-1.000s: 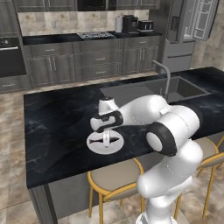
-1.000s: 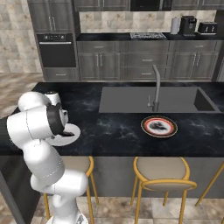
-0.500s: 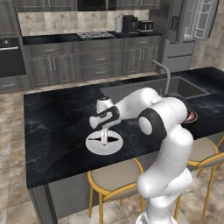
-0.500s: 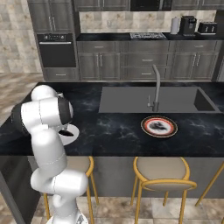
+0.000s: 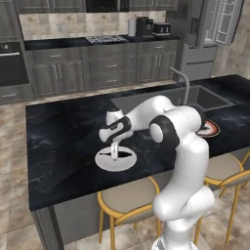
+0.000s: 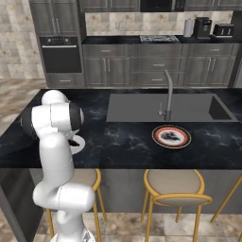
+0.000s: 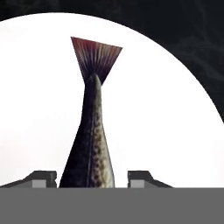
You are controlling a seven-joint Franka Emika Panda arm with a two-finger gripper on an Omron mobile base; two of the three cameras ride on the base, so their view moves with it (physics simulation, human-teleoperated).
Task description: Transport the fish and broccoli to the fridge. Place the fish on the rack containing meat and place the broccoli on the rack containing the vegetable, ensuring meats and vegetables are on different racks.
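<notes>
Fingertips of the dark two-finger gripper (image 7: 92,178) stand apart astride the speckled brown fish (image 7: 91,144) lying on the round white plate (image 7: 166,131), its long axis running straight ahead between them.

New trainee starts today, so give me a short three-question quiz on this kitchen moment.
1. True or false: the fish lies on a white plate.
2. What does the claw straddle? A) faucet B) fish C) stool
3. Which item sits nearer the sink: the white plate or the red-rimmed plate?

Key: 1 true; 2 B; 3 the red-rimmed plate.
</notes>
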